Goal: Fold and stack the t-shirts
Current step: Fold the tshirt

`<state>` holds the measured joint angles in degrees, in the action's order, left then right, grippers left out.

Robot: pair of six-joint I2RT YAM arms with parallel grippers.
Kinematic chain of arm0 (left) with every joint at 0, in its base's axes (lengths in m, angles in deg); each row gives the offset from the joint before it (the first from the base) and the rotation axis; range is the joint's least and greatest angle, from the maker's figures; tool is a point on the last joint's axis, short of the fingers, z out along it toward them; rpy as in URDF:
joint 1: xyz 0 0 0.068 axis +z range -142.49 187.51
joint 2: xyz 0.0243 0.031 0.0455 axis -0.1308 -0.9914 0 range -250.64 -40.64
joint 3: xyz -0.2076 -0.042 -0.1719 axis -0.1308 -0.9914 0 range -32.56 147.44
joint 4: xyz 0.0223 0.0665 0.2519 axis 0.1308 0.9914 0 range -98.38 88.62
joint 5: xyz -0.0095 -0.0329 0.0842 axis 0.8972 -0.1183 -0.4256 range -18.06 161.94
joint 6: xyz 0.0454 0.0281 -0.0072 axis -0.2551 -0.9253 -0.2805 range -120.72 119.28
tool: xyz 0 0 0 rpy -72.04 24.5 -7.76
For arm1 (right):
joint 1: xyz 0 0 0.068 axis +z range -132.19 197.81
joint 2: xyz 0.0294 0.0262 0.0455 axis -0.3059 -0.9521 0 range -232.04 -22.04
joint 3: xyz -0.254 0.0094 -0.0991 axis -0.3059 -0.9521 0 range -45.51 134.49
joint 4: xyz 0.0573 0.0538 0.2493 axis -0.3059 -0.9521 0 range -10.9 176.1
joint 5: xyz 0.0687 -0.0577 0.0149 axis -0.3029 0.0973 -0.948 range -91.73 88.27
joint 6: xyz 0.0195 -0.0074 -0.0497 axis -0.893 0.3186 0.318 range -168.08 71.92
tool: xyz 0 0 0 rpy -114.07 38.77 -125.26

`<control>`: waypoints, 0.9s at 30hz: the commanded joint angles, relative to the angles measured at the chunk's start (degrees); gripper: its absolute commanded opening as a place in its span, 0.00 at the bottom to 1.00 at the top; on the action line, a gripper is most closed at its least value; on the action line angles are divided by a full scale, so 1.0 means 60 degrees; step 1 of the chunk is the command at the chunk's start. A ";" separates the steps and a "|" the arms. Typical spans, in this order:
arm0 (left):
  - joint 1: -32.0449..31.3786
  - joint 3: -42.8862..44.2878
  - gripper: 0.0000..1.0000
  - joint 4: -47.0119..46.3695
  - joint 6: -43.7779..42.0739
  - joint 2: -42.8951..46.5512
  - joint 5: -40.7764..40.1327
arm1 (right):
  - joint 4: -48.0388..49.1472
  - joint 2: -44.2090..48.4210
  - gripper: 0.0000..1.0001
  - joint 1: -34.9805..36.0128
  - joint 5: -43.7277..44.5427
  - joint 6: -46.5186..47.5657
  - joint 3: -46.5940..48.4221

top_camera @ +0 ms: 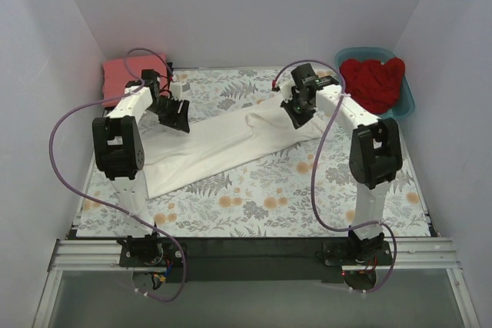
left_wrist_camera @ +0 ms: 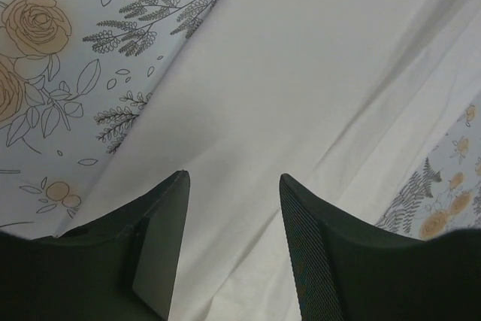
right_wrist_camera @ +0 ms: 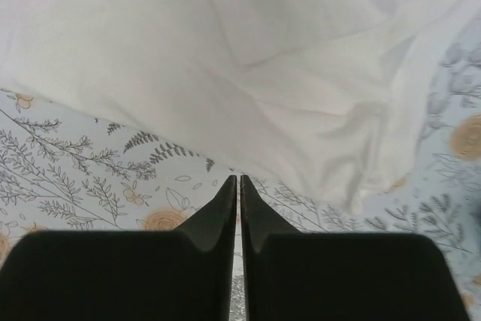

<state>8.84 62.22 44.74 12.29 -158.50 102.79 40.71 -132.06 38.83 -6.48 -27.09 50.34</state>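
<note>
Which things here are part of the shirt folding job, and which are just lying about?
Job: white shirt, pink shirt, red shirt.
Lying about: teal tub, floral table cloth.

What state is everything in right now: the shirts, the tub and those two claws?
white t-shirt: laid out in a long rumpled strip across the table cloth.
coral-pink t-shirt: flat, looks folded, far left corner.
teal tub: holds the red t-shirt.
red t-shirt: bunched up.
left gripper: open, over the white t-shirt.
right gripper: shut, nothing in it.
</note>
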 commanded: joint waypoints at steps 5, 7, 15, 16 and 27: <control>-0.0089 -0.0062 0.49 -0.0606 -0.0088 -0.0087 -0.0922 | -0.0024 -0.1392 0.08 0.0233 0.0600 -0.0774 0.0196; -0.0089 -0.0429 0.48 -0.0811 -0.0191 -0.0058 -0.1345 | 0.0093 -0.1658 0.07 0.0218 0.0748 -0.0760 0.0342; -0.0089 -0.2245 0.47 -0.1163 -0.0645 0.0703 -0.1670 | 0.0561 -0.3166 0.06 0.0145 0.1978 -0.0409 0.1103; -0.0379 -0.2407 0.47 -0.1178 -0.0660 0.0805 -0.1656 | 0.0606 -0.3313 0.06 0.0130 0.2080 -0.0336 0.1220; -0.2296 -0.5044 0.46 -0.0958 0.0216 0.2621 -0.1070 | 0.2671 -0.5875 0.08 -0.0236 0.3268 0.0602 0.5679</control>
<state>1.03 36.30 35.95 10.81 -146.28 94.25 48.82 -162.48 38.06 9.78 -26.06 76.33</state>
